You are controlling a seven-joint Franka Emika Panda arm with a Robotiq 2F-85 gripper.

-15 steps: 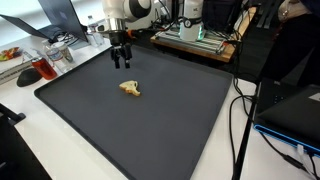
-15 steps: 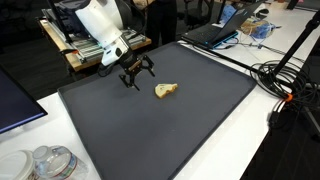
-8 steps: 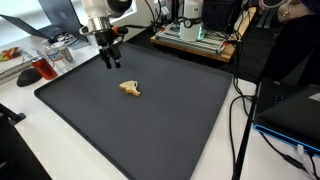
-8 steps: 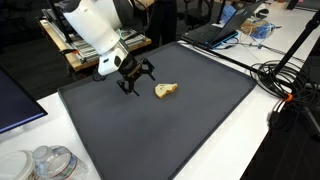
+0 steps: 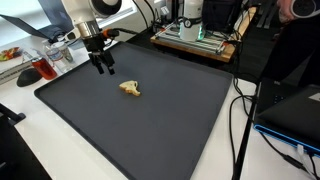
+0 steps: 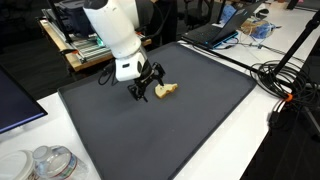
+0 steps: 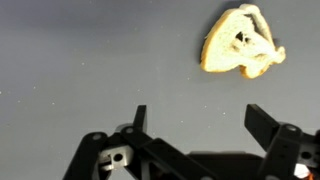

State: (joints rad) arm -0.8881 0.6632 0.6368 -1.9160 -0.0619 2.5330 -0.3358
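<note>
A small pale yellow crumpled object (image 5: 130, 89) lies on the dark grey mat (image 5: 150, 130); it also shows in the other exterior view (image 6: 165, 90) and at the top right of the wrist view (image 7: 240, 42). My gripper (image 5: 103, 66) hangs open and empty just above the mat, a short way from the object; in an exterior view (image 6: 142, 93) it is right beside it. In the wrist view the two black fingers (image 7: 200, 122) are spread apart with bare mat between them.
The mat covers a white table (image 5: 40, 150). A rack with equipment (image 5: 195, 35) stands beyond the mat. Cables (image 5: 240, 120) run along one side. A laptop (image 6: 215, 30) and a plastic container (image 6: 45, 160) sit at the table edges.
My arm has shifted a short way above the mat. In one exterior view the gripper moved left away from the object; in the other it moved toward it. The object has not moved.
</note>
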